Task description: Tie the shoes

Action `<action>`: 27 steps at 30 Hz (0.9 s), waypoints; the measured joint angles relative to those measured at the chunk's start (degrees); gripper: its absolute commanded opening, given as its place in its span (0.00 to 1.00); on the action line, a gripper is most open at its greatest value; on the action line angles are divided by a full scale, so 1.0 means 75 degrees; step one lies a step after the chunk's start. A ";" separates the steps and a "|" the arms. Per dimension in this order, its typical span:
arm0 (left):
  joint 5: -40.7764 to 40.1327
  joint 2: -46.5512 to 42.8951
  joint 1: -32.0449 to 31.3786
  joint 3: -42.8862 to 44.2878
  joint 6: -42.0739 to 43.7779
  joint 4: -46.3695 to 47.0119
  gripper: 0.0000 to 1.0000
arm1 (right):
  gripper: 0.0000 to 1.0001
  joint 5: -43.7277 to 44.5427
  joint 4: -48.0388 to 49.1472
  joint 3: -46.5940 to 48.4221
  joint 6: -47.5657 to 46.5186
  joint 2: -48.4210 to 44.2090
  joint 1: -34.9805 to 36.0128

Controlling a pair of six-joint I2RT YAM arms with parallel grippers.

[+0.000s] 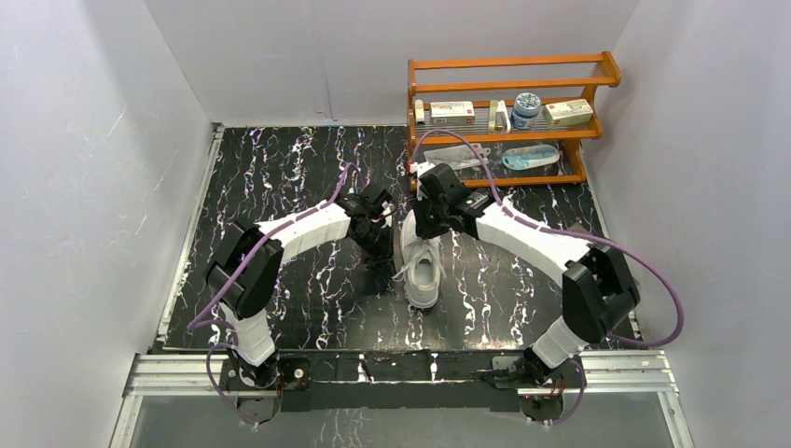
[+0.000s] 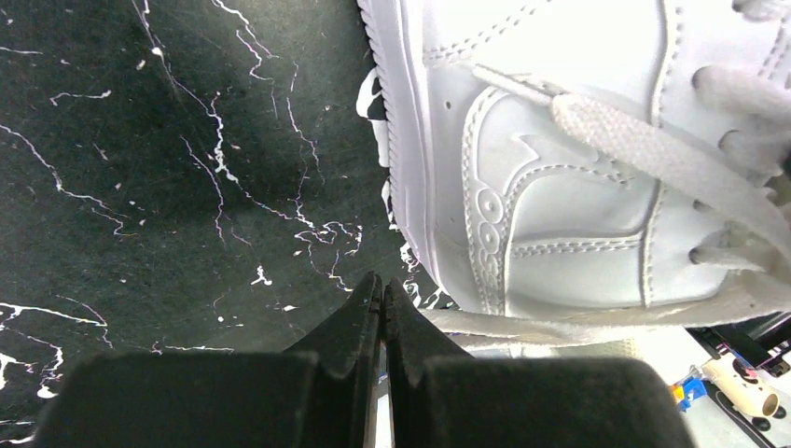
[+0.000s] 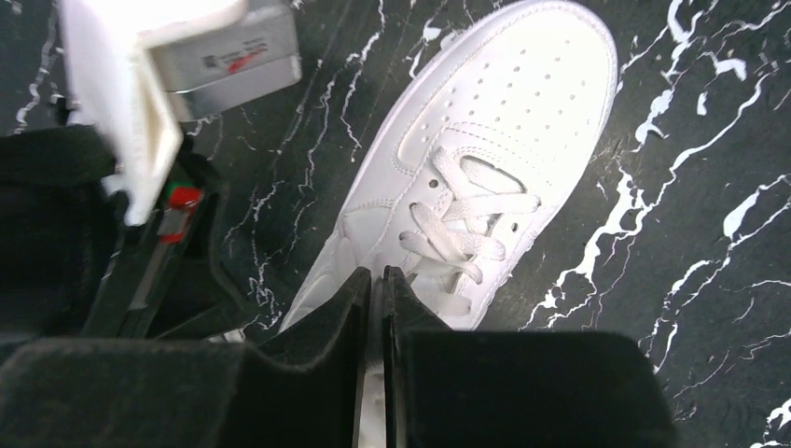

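**top:** white low-top sneaker (image 1: 424, 277) is upright on its sole mid-table. The table (image 1: 280, 168) is black marbled. Toe points to the back wall, heel to the arm bases. left tool (image 1: 381, 250) points down, just beside the shoe on the left arm's side. right tool (image 1: 423, 229) is over the laces. A loose lace (image 1: 402, 272) trails off the shoe toward the left tool. wooden rack (image 1: 511, 63) stands in the far right corner, well apart from the shoe. It has small boxes (image 1: 451, 113) and a jar (image 1: 526, 109) on the upper shelf, packets (image 1: 532, 157) on the lower.

**left wrist:** fingers (image 2: 359, 317) are pressed together, nothing visible between the tips. They sit low over the table, just beside the sneaker's sole edge. The stitched side panel fills the upper right, with a flat lace lying diagonally across it. A second strand (image 2: 560, 325) runs along the shoe's lower edge up to the right finger. Can't tell if it's pinched or just passes behind.

**right wrist:** the fingers are nearly together, only a thin slit between them. White shows inside the slit lower down; can't tell if that's lace or the shoe behind. The tool is above the laces. The sneaker is seen from above, toe at upper right, laces crisscrossed over the tongue. The left arm's white wrist housing (image 3: 121, 112) is at upper left, near the shoe.
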 measured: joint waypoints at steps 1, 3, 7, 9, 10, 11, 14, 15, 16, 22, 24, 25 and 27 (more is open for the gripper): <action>0.0017 0.0003 0.0000 0.0000 -0.0003 0.0017 0.00 | 0.23 0.0003 -0.0020 -0.0009 0.0064 -0.0096 0.0003; 0.0047 0.0003 0.0000 0.0000 -0.0006 0.0032 0.00 | 0.25 0.0026 0.0003 -0.0067 0.0122 -0.0373 0.0009; 0.0114 0.0052 0.0000 0.0000 -0.0009 0.0067 0.00 | 0.00 -0.0026 0.0143 -0.0102 0.0157 -0.0699 -0.0012; 0.0128 0.0087 0.0000 0.0000 -0.0012 0.0073 0.00 | 0.00 -0.0090 0.0192 -0.0102 0.0154 -0.0676 -0.0026; 0.0131 0.0099 0.0000 0.0000 -0.0017 0.0073 0.00 | 0.00 -0.0099 0.0189 -0.0102 0.0154 -0.0644 -0.0038; 0.0131 0.0099 0.0000 0.0000 -0.0026 0.0073 0.00 | 0.00 -0.0108 0.0189 -0.0102 0.0149 -0.0612 -0.0041; 0.0131 0.0099 0.0000 0.0000 -0.0035 0.0082 0.00 | 0.00 -0.0087 0.0181 -0.0102 0.0157 -0.0525 -0.0044; 0.0131 0.0099 0.0000 0.0000 -0.0035 0.0085 0.00 | 0.00 -0.0073 0.0181 -0.0102 0.0163 -0.0522 -0.0050; 0.0131 0.0099 0.0000 0.0000 -0.0035 0.0090 0.00 | 0.00 -0.0067 0.0189 -0.0102 0.0181 -0.0522 -0.0061; 0.0111 0.0099 0.0000 -0.0009 -0.0035 0.0087 0.00 | 0.00 0.0723 0.0140 -0.0219 0.0533 -0.0562 -0.0073; 0.0076 0.0105 0.0000 -0.0012 -0.0035 0.0029 0.00 | 0.00 0.1244 -0.0009 -0.0286 0.0726 -0.0600 -0.0076; 0.0052 0.0108 0.0000 -0.0023 -0.0035 -0.0003 0.00 | 0.00 0.1513 -0.0073 -0.0356 0.0833 -0.0659 -0.0085; -0.0003 0.0108 0.0000 -0.0070 -0.0047 -0.0041 0.00 | 0.00 0.1950 -0.0230 -0.0548 0.1064 -0.0822 -0.0099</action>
